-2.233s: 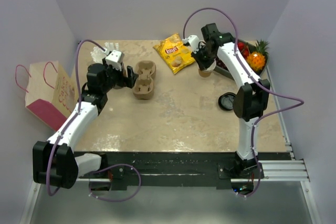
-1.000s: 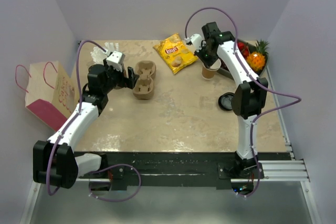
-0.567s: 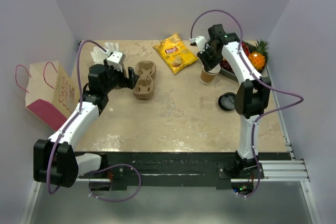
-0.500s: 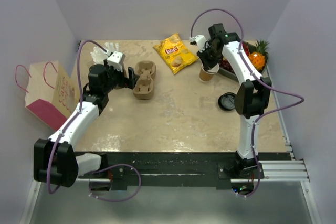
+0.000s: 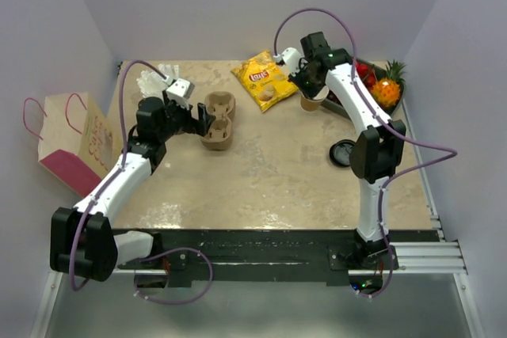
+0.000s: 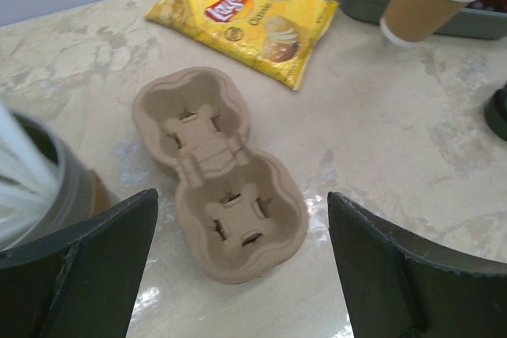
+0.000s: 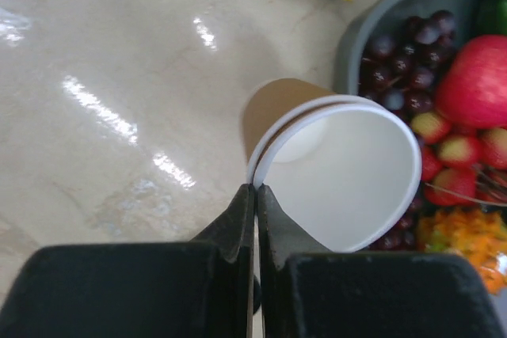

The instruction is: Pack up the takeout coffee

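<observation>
My right gripper (image 7: 255, 189) is shut on the rim of a lidless tan paper cup (image 7: 273, 108), white inside and empty. The cup (image 5: 311, 103) hangs tilted beside the grey fruit tray (image 5: 337, 108) at the back right. It also shows in the left wrist view as the cup (image 6: 416, 9) at the top right. A loose black lid (image 5: 343, 152) lies on the table near the right arm. No takeout coffee with its lid on shows in any view. My left gripper (image 5: 202, 120) stands open just short of a brown pulp cup carrier (image 6: 218, 172), whose two wells are empty.
A yellow chips bag (image 5: 264, 78) lies behind the carrier (image 5: 218, 120). The fruit tray (image 7: 372, 17) holds grapes, an apple and a pineapple (image 5: 388, 85). A cup of white cutlery (image 5: 146, 81) stands at the back left. A pink paper bag (image 5: 75, 144) lies off the table's left edge.
My right gripper has swung the lidless cup a little back, tilting it. My left gripper has edged right, closer to the carrier, still open.
</observation>
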Robot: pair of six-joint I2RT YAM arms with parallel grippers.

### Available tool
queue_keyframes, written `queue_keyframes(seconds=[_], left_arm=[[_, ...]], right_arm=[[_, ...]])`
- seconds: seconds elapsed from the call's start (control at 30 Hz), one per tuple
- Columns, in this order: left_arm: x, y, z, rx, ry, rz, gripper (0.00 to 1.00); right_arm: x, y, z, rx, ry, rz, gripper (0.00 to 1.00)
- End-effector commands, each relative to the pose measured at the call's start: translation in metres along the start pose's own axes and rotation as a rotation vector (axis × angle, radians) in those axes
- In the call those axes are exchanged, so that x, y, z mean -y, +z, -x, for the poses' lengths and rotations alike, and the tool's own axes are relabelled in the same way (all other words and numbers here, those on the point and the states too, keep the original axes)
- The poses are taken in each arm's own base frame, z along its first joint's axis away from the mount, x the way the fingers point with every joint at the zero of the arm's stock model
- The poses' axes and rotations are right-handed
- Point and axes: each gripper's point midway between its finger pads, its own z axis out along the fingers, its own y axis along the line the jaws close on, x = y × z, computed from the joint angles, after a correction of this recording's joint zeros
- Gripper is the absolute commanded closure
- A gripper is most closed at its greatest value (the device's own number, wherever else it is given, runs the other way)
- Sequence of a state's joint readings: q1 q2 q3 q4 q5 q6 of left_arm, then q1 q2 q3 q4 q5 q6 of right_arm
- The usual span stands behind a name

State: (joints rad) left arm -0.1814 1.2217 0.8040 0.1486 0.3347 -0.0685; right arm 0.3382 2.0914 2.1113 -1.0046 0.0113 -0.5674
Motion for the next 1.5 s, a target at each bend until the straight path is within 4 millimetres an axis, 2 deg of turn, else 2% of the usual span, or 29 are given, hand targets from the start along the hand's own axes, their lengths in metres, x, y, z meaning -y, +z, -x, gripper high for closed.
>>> queue_keyframes(seconds=[0.0, 0.03, 0.07, 0.1, 0.13, 0.17, 0.2, 0.23, 0.27, 0.3, 0.33, 0.37, 0.47, 0.53, 0.57, 0.73, 0.83, 0.97, 1.2, 1.47], left_arm=[[0.054, 0.005, 0.047, 0.128, 0.028, -0.195, 0.07], [0.077, 0.008, 0.058, 0.144, 0.021, -0.251, 0.07], [0.088, 0.016, 0.061, 0.152, 0.009, -0.275, 0.05], [0.1, 0.022, 0.064, 0.155, -0.009, -0.297, 0.05], [0.125, 0.027, 0.081, 0.178, -0.026, -0.353, 0.05], [0.134, 0.045, 0.071, 0.139, -0.033, -0.365, 0.05], [0.137, 0.058, 0.074, 0.142, -0.035, -0.331, 0.04], [0.151, 0.066, 0.091, 0.162, -0.081, -0.343, 0.03], [0.152, 0.089, 0.079, 0.127, -0.138, -0.341, 0.03], [0.152, 0.101, 0.078, 0.113, -0.196, -0.334, 0.03], [0.156, 0.111, 0.092, 0.112, -0.313, -0.336, 0.03], [0.154, 0.135, 0.065, 0.033, -0.387, -0.307, 0.03], [0.164, 0.161, 0.051, 0.005, -0.593, -0.34, 0.04], [0.179, 0.167, 0.042, -0.015, -0.674, -0.395, 0.05], [0.183, 0.176, 0.033, -0.023, -0.699, -0.408, 0.06], [0.218, 0.191, 0.029, -0.044, -0.795, -0.534, 0.06], [0.221, 0.2, 0.016, -0.064, -0.845, -0.534, 0.04], [0.222, 0.211, -0.011, -0.115, -0.881, -0.516, 0.02], [0.242, 0.222, -0.021, -0.138, -0.894, -0.544, 0.01], [0.238, 0.236, -0.043, -0.183, -0.925, -0.489, 0.02]], right_arm=[[0.013, -0.024, 0.011, 0.066, 0.143, -0.001, 1.0], [0.021, -0.014, -0.017, -0.061, 0.098, -0.122, 1.0], [0.022, -0.01, -0.008, -0.032, 0.059, -0.166, 1.0], [0.024, -0.021, -0.007, -0.002, 0.059, -0.173, 1.0], [0.02, -0.017, -0.013, 0.0, 0.075, -0.152, 1.0], [0.022, -0.02, -0.011, 0.025, 0.088, -0.148, 1.0], [0.021, -0.027, -0.011, 0.034, 0.082, -0.15, 1.0], [0.016, -0.025, -0.016, 0.026, 0.073, -0.131, 1.0], [0.013, -0.027, -0.016, 0.036, 0.067, -0.115, 1.0], [0.012, -0.028, -0.018, 0.039, 0.064, -0.111, 1.0], [0.008, -0.031, -0.022, 0.043, 0.063, -0.105, 1.0], [0.009, -0.033, -0.021, 0.055, 0.065, -0.112, 1.0], [0.008, -0.037, -0.026, 0.054, 0.064, -0.113, 1.0], [0.006, -0.038, -0.027, 0.057, 0.067, -0.106, 1.0], [0.006, -0.039, -0.028, 0.061, 0.074, -0.102, 1.0], [-0.002, -0.033, -0.032, 0.055, 0.112, -0.055, 1.0], [-0.009, -0.026, -0.039, 0.022, 0.128, -0.03, 1.0], [-0.017, -0.019, -0.048, -0.002, 0.137, -0.013, 1.0], [-0.021, -0.007, -0.055, -0.031, 0.144, 0.004, 1.0], [-0.016, -0.004, -0.046, -0.022, 0.147, -0.001, 1.0]])
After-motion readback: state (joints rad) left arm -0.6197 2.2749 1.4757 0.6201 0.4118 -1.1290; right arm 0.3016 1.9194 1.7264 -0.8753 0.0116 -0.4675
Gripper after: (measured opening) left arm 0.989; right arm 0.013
